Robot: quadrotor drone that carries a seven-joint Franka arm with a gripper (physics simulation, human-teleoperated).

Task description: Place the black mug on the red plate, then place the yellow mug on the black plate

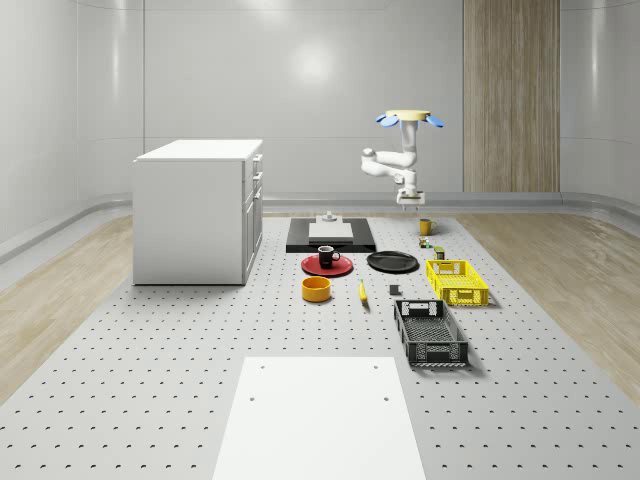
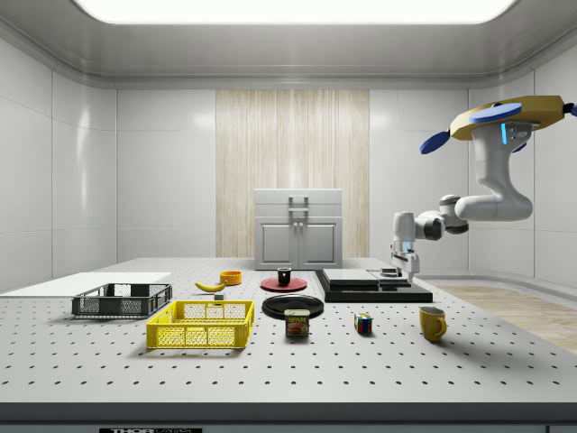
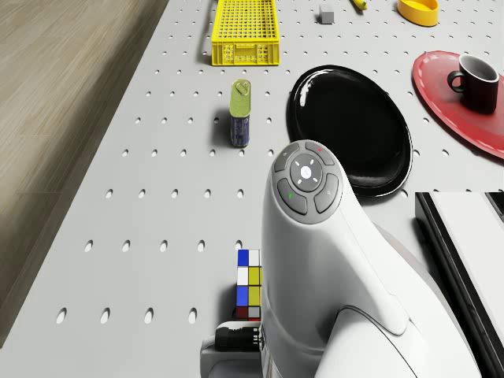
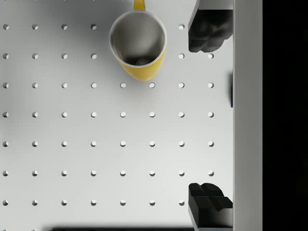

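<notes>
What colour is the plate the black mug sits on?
Red; the red plate under the black mug shows best in the drone view.

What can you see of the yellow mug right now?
The yellow mug stands upright on the perforated table, apart from the black plate. It looks like glossy yellow ceramic with a grey inside and one handle, and appears empty. Nothing touches it but the table. The gripper hangs above and beside it, fingers open; the drone hovers higher up.

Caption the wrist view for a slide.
Open pincer above the table, short of the upright yellow mug.
</notes>
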